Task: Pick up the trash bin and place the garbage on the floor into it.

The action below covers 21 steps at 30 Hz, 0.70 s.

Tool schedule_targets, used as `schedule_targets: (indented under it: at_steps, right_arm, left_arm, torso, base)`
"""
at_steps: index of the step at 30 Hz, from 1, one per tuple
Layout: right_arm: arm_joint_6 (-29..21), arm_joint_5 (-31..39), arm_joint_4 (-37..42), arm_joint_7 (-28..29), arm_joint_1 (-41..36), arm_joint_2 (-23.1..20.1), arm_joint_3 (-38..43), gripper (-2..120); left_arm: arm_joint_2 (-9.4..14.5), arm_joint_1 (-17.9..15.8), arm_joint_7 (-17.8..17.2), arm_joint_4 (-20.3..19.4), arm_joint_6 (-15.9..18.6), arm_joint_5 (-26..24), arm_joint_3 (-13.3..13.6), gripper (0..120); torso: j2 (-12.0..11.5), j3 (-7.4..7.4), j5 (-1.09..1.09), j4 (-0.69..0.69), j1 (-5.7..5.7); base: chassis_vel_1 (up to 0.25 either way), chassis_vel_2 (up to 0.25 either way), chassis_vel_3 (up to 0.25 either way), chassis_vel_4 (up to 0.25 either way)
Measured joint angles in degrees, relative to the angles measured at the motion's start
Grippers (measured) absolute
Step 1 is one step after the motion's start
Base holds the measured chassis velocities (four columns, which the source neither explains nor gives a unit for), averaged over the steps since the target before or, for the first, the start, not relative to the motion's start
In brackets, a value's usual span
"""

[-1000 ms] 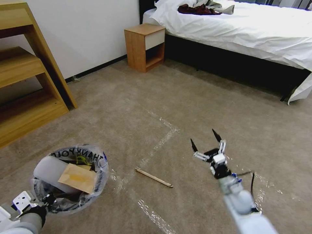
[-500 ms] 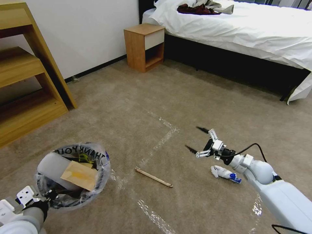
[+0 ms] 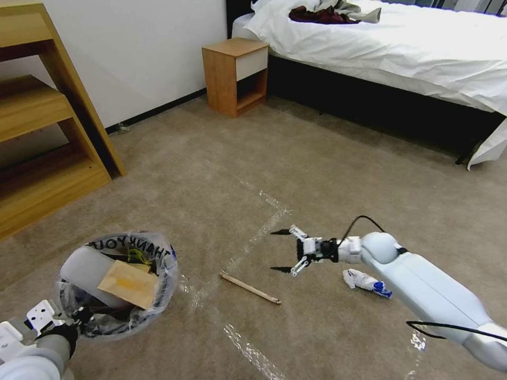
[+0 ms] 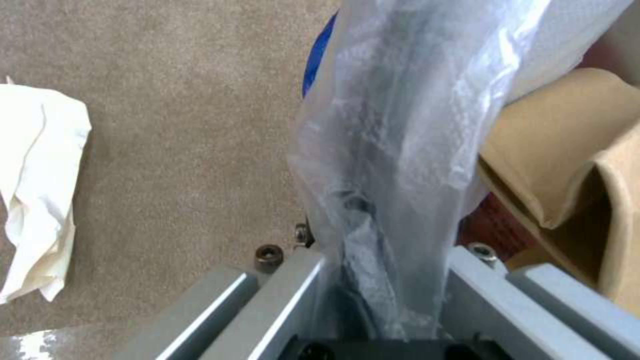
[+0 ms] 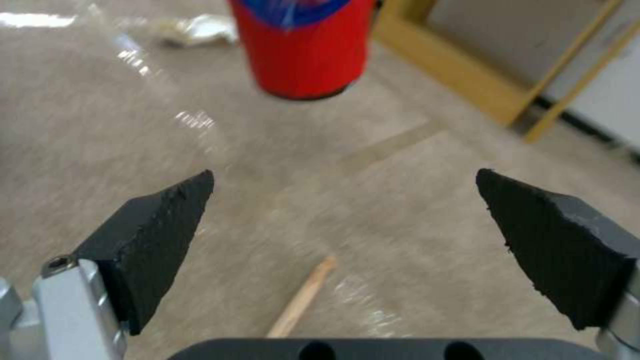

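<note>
Both fingers of my right gripper (image 3: 280, 250) stand spread above the floor (image 3: 327, 174), the wooden stick (image 3: 250, 287) lying just beside them, while my left gripper (image 3: 79, 316) pinches the trash bin (image 3: 158, 253) rim.

We stand in a bedroom: a bed (image 3: 401, 47) with rumpled white sheets, a small wooden nightstand (image 3: 235, 76) just beside it against the white wall (image 3: 137, 47), wooden shelving (image 3: 47, 121) farther along from the bed, and beige carpet (image 3: 327, 174) throughout.
</note>
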Motion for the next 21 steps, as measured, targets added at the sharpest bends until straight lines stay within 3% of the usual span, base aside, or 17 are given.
schedule_targets:
  at_steps: [13, 21]
  right_arm:
    - [2.25, -5.08, -11.14, -2.52, 2.69, 7.49, -7.15, 100]
    - [2.78, -5.16, -15.16, 0.56, 2.71, 12.8, -7.85, 100]
  left_arm:
    - [-1.17, 0.19, -0.17, 0.37, 0.03, 1.25, 0.26, 0]
    - [-1.91, 0.08, -0.02, 0.75, 0.04, 2.36, 0.85, 0]
  torso:
    - [0.0, 0.0, 0.0, -0.01, 0.0]
    - [0.0, 0.0, 0.0, 0.0, 0.0]
  base:
    - [0.0, 0.0, 0.0, 0.0]
    - [0.0, 0.0, 0.0, 0.0]
